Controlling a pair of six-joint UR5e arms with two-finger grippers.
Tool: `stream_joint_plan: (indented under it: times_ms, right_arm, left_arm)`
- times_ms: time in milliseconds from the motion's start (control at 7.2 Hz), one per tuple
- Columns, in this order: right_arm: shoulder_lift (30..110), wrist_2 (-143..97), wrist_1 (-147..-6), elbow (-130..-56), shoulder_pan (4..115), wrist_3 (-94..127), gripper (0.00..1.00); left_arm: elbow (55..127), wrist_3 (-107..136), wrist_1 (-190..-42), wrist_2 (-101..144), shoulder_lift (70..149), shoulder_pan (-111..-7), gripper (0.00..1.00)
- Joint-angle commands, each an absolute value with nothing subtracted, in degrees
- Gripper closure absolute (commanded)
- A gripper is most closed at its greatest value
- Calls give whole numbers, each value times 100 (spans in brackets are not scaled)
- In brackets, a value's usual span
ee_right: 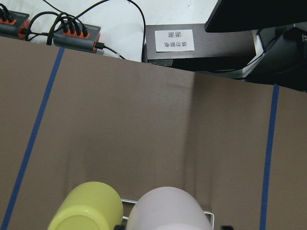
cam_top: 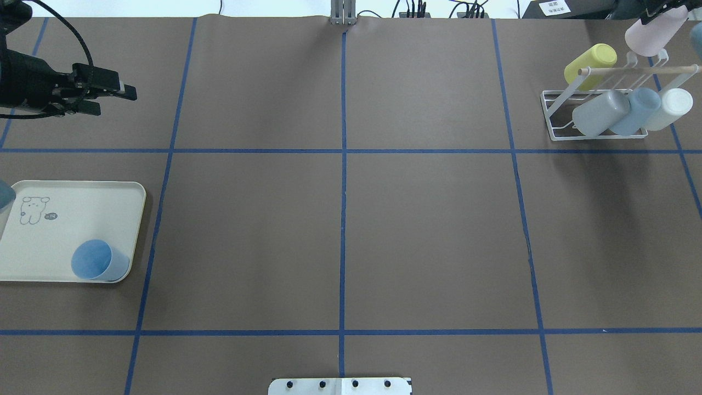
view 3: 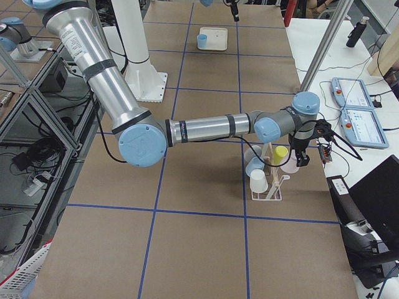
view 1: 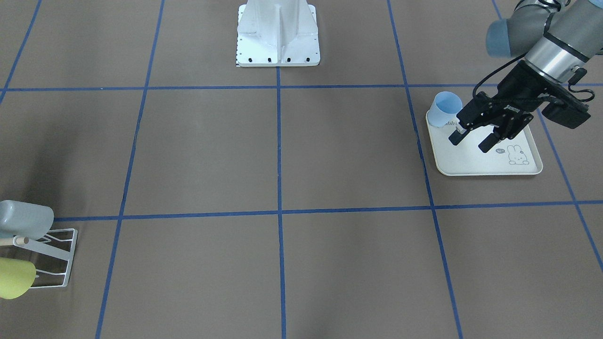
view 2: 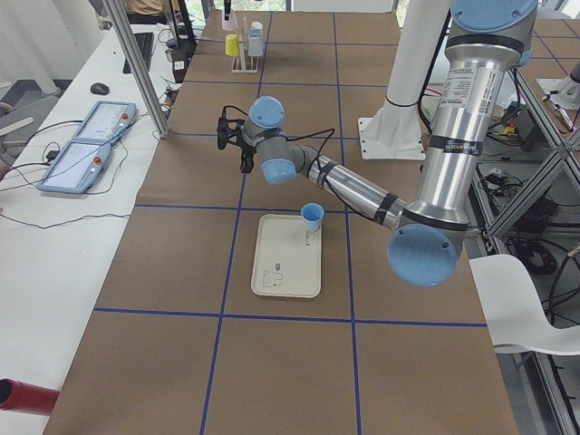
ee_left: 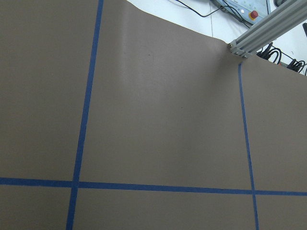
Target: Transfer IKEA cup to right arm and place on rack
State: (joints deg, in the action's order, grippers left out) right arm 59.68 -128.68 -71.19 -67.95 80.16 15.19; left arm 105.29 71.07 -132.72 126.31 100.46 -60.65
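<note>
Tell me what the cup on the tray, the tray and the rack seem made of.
Cup: probably matte plastic; even blue, no shine.
Tray: likely smooth plastic or melamine; cream, printed rabbit.
Rack: thin white-coated wire, seemingly metal; pale wooden dowel.

- A table (cam_top: 340,230) is wearing brown paper, with blue tape lines (cam_top: 343,151) crossing it in a grid.
- A cream tray (cam_top: 82,214) is resting at its left end.
- A white wire rack (cam_top: 636,69) is standing at the far right corner.
- A white base plate (cam_top: 340,386) is sitting at the robot's edge.
</note>
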Motion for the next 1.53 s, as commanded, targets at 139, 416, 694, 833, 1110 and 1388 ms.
stream_joint_plan:
  times_ms: [139,416,694,833,1110,1388]
  right_arm:
    - [6169,-13173,-7084,-6846,7998,1512,79]
    - [6196,-13166,-7084,-6847,7946,1494,79]
    - [6188,-13140,-7075,-6829,7832,1503,78]
    - [6179,-13131,-7075,-6829,7779,1512,76]
    - [6152,-13113,-7084,-6812,7621,1521,70]
    - [6126,-13113,-7084,-6812,7603,1512,34]
  left_arm:
    - [10529,7110,-13271,12630,10046,-6064,0]
    - [10547,7110,-13272,12630,10046,-6064,0]
    - [10573,7110,-13271,12639,10046,-6064,0]
    - [10565,7119,-13271,12639,10046,-6064,0]
    - [10573,7119,-13271,12639,10046,-6064,0]
    - [10617,7145,-13271,12639,10037,-6073,0]
